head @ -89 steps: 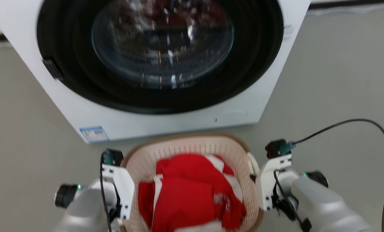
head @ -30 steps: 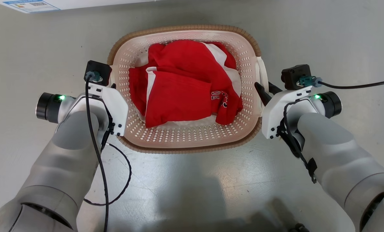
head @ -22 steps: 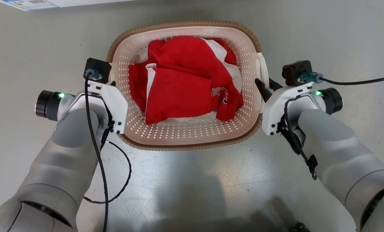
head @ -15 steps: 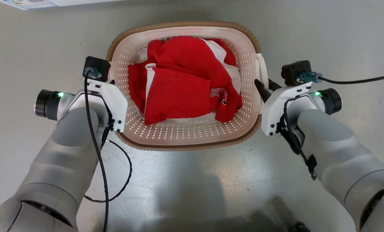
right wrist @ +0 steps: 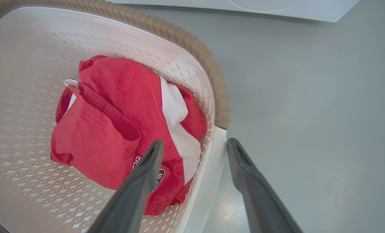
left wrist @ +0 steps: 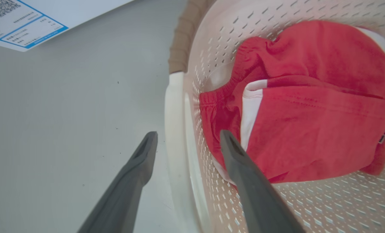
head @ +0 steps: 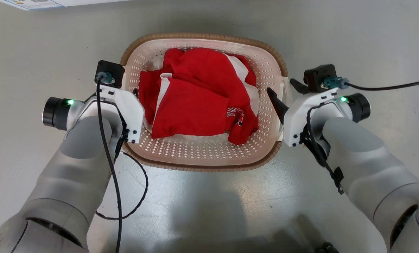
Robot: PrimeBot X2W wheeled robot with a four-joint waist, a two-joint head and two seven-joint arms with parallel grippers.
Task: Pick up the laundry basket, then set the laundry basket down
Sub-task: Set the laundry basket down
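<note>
Grey glossy floor (head: 209, 207) carries the laundry basket (head: 202, 154), with a washing machine (right wrist: 211, 5) behind. The left fingers (left wrist: 137, 171) and right fingers (right wrist: 247, 174), spread wide, straddle its handles (head: 286, 89), holding nothing.

Laundry room: laundry basket (head: 209, 37) of clothes (head: 195, 105)

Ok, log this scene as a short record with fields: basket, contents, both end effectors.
basket: laundry basket, sitting on the grey floor
contents: red and white clothing
left end effector: open, straddling the left handle, not gripping
right end effector: open, straddling the right handle, not gripping
</note>
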